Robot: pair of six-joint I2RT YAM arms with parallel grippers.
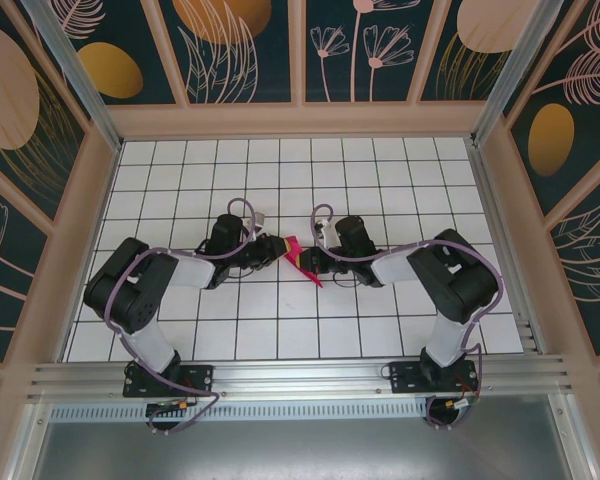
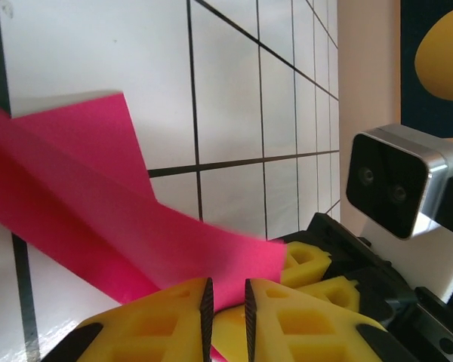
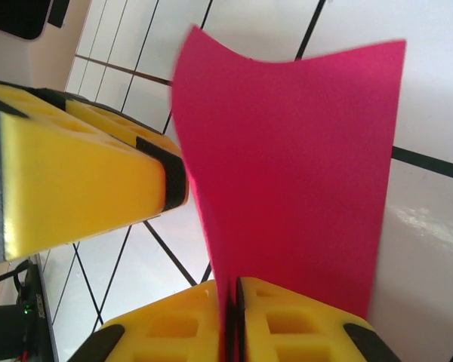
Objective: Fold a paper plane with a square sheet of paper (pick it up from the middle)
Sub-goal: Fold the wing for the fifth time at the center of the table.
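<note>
Mid-table, left gripper [image 2: 226, 294] part open, right gripper [image 3: 232, 290] pinches pink paper [image 3: 287, 166].

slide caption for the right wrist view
Right gripper pinches the curling magenta paper, tiled table behind.

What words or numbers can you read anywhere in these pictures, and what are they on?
None: there is no readable text. The folded magenta-pink paper sheet is blank, the white tiled table carries only grid lines, and the dark wall panels show flower drawings, no letters.
</note>
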